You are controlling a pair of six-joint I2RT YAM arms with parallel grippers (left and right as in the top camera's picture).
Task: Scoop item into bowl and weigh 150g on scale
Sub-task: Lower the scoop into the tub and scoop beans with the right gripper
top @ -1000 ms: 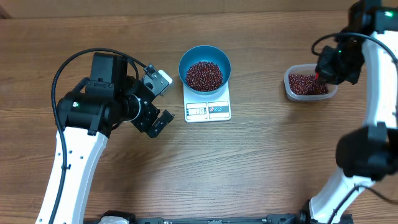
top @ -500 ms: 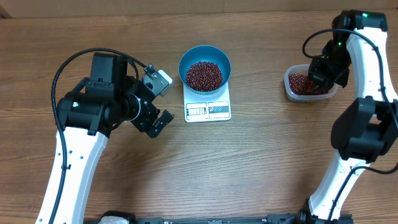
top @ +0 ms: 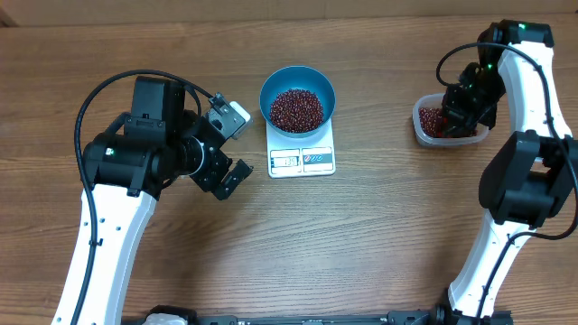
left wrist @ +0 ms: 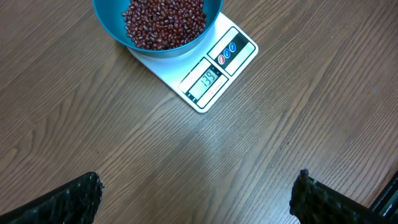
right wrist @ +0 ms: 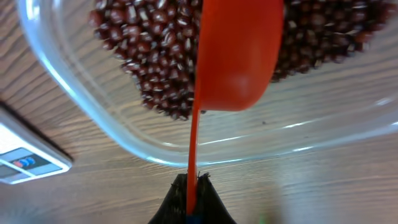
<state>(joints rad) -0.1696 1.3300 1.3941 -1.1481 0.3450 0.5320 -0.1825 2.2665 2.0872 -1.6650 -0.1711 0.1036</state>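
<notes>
Now the bowl [top: 267,90] of beans [top: 296,109] sits on the scale [top: 316,161]. The left hand [top: 237,144] hangs wide open and empty just left of it — the right hand [right wrist: 191,208] grips a red scoop [right wrist: 239,56] over the tub [right wrist: 93,106] of more beans.

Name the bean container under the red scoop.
The clear plastic tub at right: the red scoop in the right gripper is over it. The blue bowl sits on the scale.
</notes>
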